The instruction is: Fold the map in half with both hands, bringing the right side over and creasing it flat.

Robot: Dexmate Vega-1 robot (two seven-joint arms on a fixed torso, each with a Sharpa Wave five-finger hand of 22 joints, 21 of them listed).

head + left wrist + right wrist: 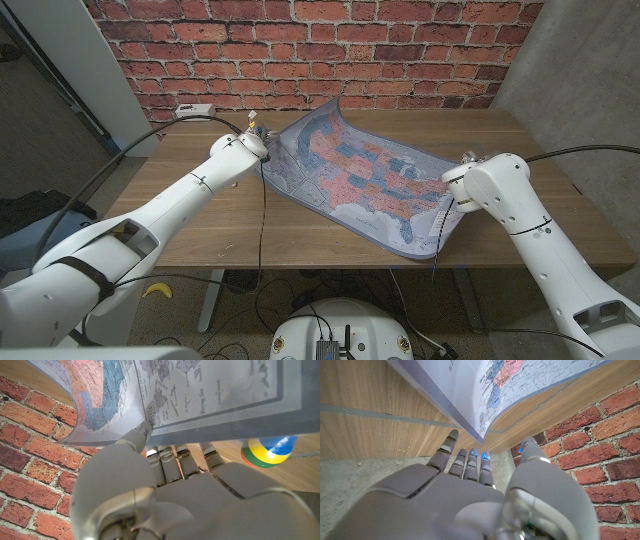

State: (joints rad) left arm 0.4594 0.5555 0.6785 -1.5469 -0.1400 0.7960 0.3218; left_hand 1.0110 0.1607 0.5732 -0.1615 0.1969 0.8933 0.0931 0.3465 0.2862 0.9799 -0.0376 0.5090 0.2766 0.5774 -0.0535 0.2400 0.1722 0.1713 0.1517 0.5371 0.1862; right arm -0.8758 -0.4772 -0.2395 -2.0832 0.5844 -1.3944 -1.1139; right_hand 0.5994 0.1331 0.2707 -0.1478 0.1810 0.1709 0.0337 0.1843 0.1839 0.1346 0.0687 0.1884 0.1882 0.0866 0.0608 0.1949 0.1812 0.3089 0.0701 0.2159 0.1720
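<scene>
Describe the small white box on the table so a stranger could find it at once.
Start at the wooden table before the brick wall. Go to its far left corner, beyond the curled map. The small white box sits there at the edge, the only plain white thing on the wood.

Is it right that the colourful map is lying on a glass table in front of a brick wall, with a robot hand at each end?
Not quite: the table is wooden, not glass, as the head view shows by its brown grain. The rest stands: the map lies on it before the brick wall, with the left hand at one end and the right hand at the other.
</scene>
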